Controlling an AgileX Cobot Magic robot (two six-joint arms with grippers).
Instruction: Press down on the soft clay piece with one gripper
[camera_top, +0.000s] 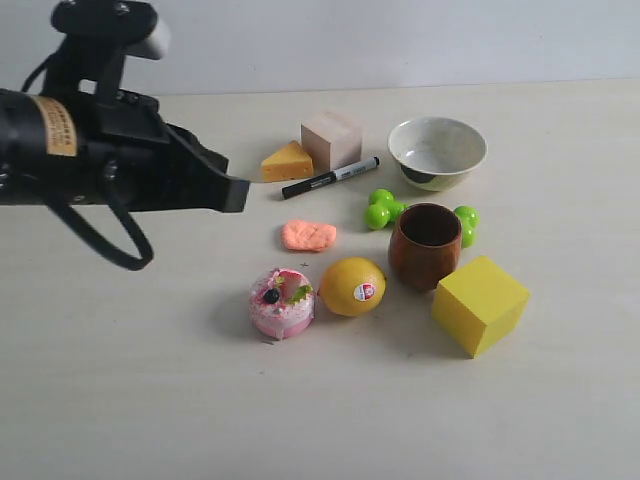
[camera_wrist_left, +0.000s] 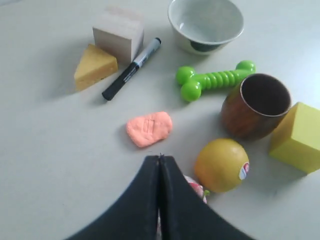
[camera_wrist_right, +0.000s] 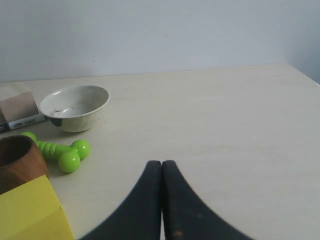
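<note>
The table (camera_top: 120, 400) is noted as the work surface. The left gripper (camera_top: 238, 193) is seen above it, fingers pressed together, nothing held. The right gripper (camera_wrist_right: 161, 164) is likewise closed and empty. The soft clay piece (camera_top: 309, 235) is found lying flat between the black marker (camera_top: 330, 178) and the lemon (camera_top: 352, 286).

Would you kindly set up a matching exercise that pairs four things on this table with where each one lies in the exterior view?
Things:
1. soft clay piece
2. black marker
3. lemon
4. yellow cube

Places:
A. between the pink cake and the wooden cup
B. just in front of the cheese wedge
C. farthest right of the group
D. lying flat between the black marker and the pink cake

Pairs: 1-D, 2-B, 3-A, 4-C
</note>
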